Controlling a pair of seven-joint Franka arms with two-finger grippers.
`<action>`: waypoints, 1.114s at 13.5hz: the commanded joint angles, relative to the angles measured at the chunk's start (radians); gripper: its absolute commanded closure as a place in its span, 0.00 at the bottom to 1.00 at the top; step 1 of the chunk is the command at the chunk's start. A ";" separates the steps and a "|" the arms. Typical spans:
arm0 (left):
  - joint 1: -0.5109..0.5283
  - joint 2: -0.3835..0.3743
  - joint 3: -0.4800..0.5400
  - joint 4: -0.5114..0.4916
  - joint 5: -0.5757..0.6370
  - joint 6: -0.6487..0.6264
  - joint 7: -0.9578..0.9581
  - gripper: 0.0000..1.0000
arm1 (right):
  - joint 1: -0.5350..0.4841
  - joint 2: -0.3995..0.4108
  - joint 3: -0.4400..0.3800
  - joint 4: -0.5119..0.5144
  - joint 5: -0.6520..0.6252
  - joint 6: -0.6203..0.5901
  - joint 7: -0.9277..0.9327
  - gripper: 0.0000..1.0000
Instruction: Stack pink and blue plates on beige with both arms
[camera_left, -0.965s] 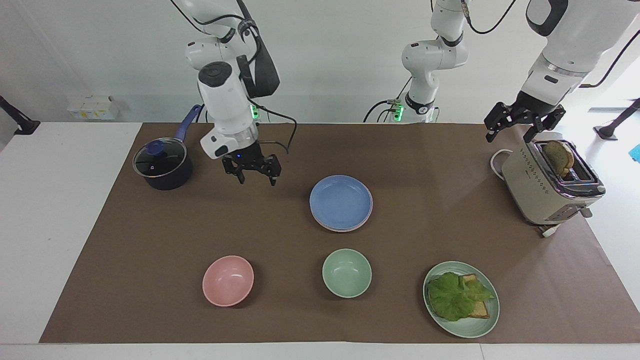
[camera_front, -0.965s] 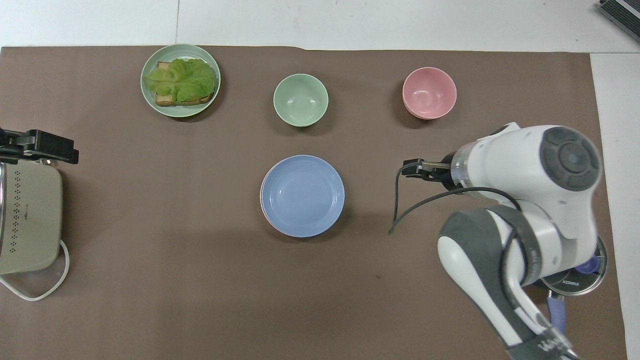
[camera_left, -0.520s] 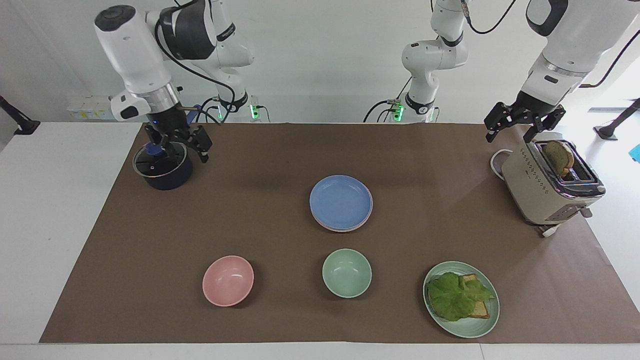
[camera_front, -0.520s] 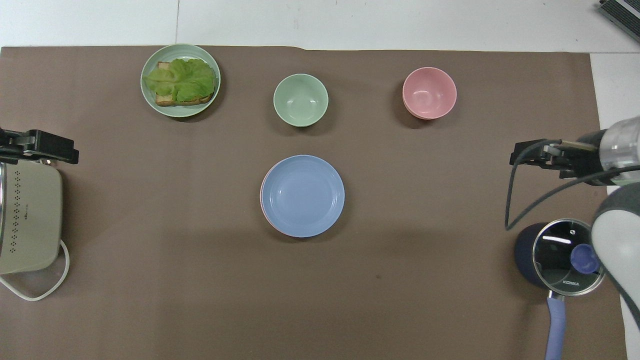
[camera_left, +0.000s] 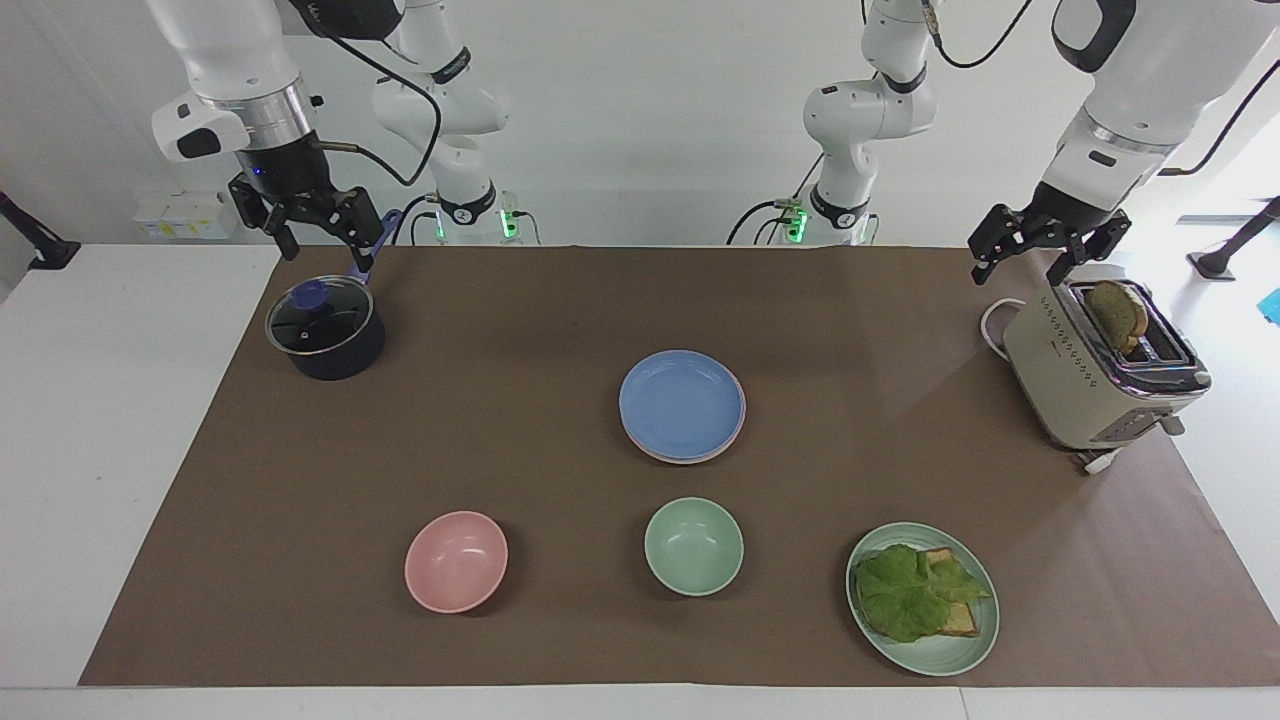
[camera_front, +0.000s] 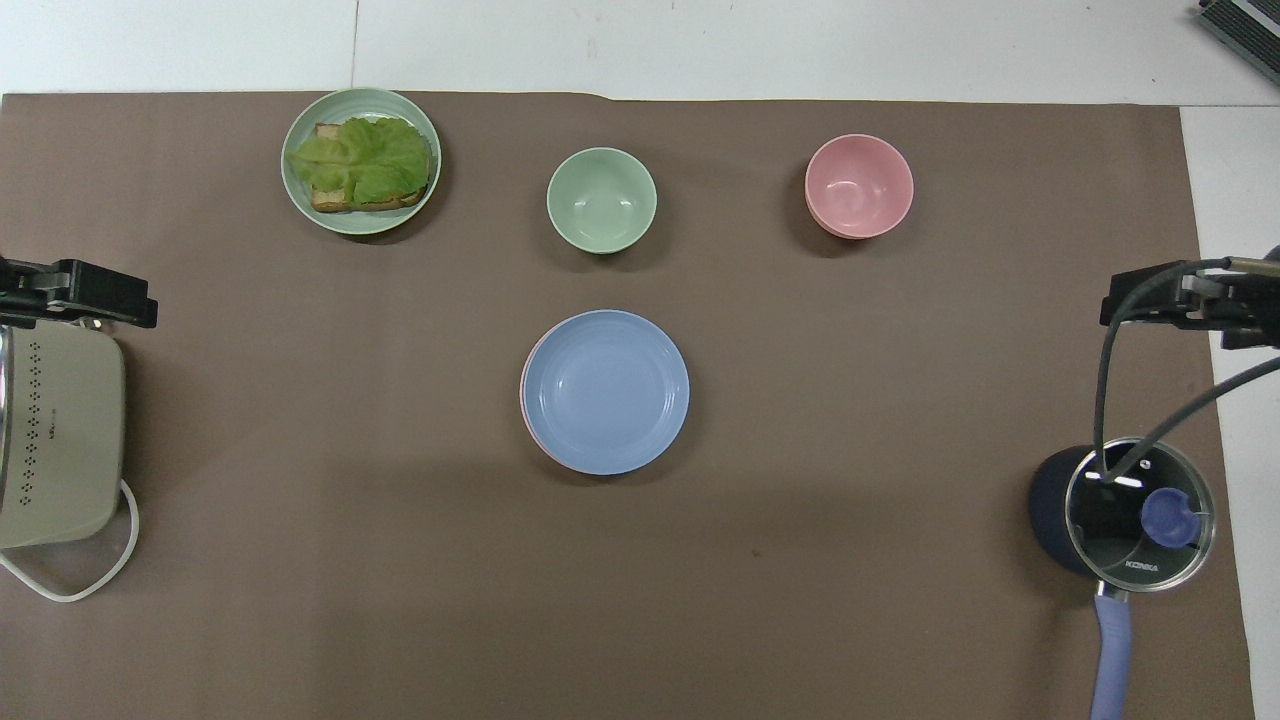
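The blue plate (camera_left: 682, 403) (camera_front: 606, 388) lies in the middle of the brown mat, on top of the pink plate (camera_front: 524, 396), of which only a thin rim shows. The beige plate is hidden. My right gripper (camera_left: 312, 232) (camera_front: 1150, 300) hangs open and empty above the lidded pot, well away from the plates. My left gripper (camera_left: 1025, 262) (camera_front: 95, 297) hangs open and empty above the toaster's end farthest from the robots. Neither gripper touches anything.
A dark pot (camera_left: 325, 333) with a glass lid sits toward the right arm's end. The toaster (camera_left: 1100, 370) with bread stands toward the left arm's end. Farther from the robots are a pink bowl (camera_left: 456, 561), a green bowl (camera_left: 693, 546) and a green plate (camera_left: 960, 655) with lettuce and toast.
My right gripper has swung away from the plates toward its own end of the table and risen above the pot. The left arm and the plates have not moved.
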 joint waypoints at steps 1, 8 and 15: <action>0.003 -0.006 -0.004 -0.002 0.011 -0.015 0.007 0.00 | -0.012 0.046 0.010 0.071 -0.023 -0.041 -0.043 0.00; 0.003 -0.006 -0.004 -0.002 0.011 -0.015 0.007 0.00 | -0.012 0.055 0.007 0.088 0.001 -0.078 -0.118 0.00; 0.003 -0.006 -0.004 -0.002 0.011 -0.015 0.007 0.00 | -0.012 0.041 0.009 0.068 0.001 -0.096 -0.125 0.00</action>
